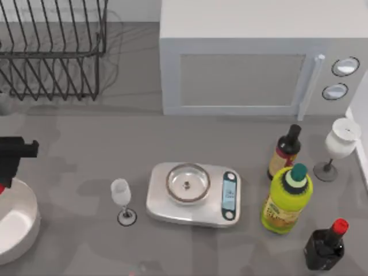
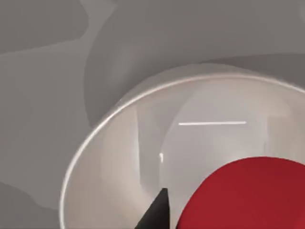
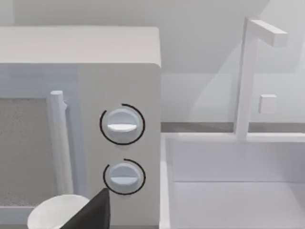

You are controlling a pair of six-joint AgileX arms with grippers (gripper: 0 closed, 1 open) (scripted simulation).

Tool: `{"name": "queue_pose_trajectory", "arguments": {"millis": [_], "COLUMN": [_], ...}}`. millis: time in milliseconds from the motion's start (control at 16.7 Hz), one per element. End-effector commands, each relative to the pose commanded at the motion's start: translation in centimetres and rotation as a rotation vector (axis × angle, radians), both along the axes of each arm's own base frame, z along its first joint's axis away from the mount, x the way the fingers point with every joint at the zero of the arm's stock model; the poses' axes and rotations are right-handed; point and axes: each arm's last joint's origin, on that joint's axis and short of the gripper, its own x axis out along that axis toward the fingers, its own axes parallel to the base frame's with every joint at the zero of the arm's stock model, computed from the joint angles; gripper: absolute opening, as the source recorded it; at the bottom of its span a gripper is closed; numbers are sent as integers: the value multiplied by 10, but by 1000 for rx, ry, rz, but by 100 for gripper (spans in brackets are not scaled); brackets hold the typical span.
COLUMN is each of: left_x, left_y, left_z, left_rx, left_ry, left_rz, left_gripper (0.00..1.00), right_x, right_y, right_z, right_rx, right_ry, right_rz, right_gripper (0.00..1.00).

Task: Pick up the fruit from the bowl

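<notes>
The white bowl [image 1: 23, 230] sits at the table's front left corner, partly cut off by the top view's edge. My left gripper [image 1: 11, 154] hangs black just above the bowl's far rim, with a sliver of the red fruit [image 1: 2, 187] below it. In the left wrist view the fruit [image 2: 248, 195] lies inside the bowl [image 2: 95, 138], and a black part of the gripper reaches down close beside it. My right gripper [image 3: 95, 212] is parked at the right, facing the microwave's knobs.
A steel-pan scale [image 1: 192, 195] stands mid-table with a small wine glass [image 1: 122, 198] to its left. A dish rack [image 1: 52, 52] and a microwave [image 1: 253, 57] line the back. A dark bottle [image 1: 284, 152], a yellow-green bottle [image 1: 287, 198], a red-capped black bottle [image 1: 325, 244] and a white glass [image 1: 339, 146] crowd the right.
</notes>
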Motion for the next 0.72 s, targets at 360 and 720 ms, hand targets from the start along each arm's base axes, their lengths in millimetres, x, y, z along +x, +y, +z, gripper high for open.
{"name": "queue_pose_trajectory", "arguments": {"millis": [360,720], "left_x": [-14,-36], "left_y": [0,0], "left_z": [121,165], "left_rx": [0,0], "left_ry": [8,-23], "left_rz": [0,0], "left_gripper": [0,0], "right_x": [0,0], "right_y": [0,0], "right_z": [0,0], "right_rx": [0,0], "right_ry": [0,0], "right_rz": [0,0], "right_gripper": [100,100]}}
